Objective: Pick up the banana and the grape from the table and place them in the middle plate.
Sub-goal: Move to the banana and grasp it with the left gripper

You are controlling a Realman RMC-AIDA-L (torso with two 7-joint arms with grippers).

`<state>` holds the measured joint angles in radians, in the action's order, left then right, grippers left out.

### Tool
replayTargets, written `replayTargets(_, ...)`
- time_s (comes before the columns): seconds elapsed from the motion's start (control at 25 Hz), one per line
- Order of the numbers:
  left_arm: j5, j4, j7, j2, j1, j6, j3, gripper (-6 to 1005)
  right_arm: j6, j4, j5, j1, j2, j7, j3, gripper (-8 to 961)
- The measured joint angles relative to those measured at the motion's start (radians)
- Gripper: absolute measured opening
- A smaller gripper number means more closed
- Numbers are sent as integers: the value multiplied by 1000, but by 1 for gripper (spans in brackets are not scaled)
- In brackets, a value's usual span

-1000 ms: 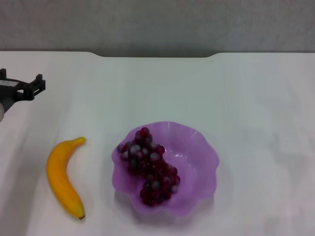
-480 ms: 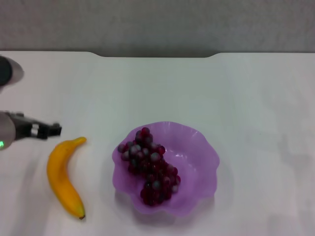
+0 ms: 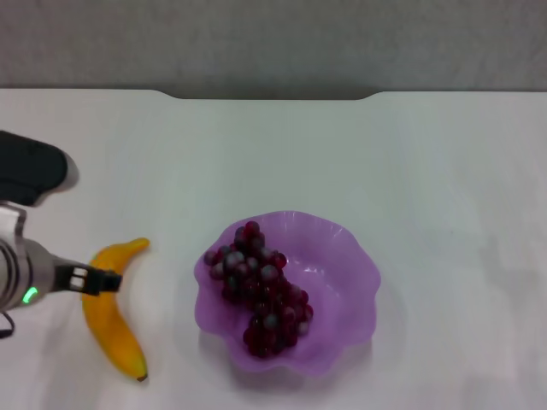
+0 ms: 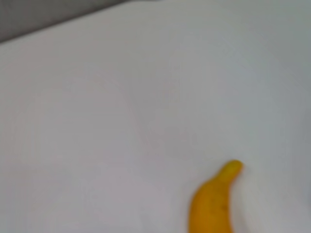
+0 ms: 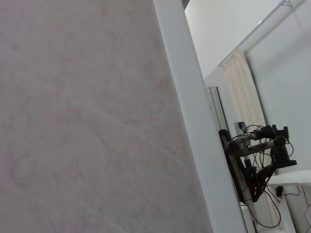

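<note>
The yellow-orange banana (image 3: 117, 331) lies on the white table (image 3: 359, 154) at the front left, its dark tip toward me. It also shows in the left wrist view (image 4: 213, 206). The bunch of dark red-purple grapes (image 3: 261, 290) lies inside the translucent purple middle plate (image 3: 352, 260), toward its left side. My left gripper (image 3: 104, 279) reaches in from the left edge and sits over the upper part of the banana. The right gripper is out of view.
The table's notched far edge (image 3: 269, 96) runs along the back. The right wrist view shows only a pale wall (image 5: 87, 121) and distant equipment (image 5: 257, 155) off the table.
My left arm has swung from the far left of the table toward me and now sits over the banana's upper end. The banana, grapes and plate have not moved.
</note>
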<state>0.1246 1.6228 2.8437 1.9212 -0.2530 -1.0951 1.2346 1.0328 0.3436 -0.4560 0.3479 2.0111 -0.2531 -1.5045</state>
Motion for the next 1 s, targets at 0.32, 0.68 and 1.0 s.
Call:
replayTargets(0.32,22,-93,0,29,-36,38,-2,890,0,-1,0,0,1,1,0,877)
replayTargets(0.68,14,-245,0,40,-93,105,18,890,-1,-2,4,2,2,1,-1,877)
replayTargets(1.0,15,-290,-1,45,-102,120,16,887,-1,-2,5,0,4,2,-3,877)
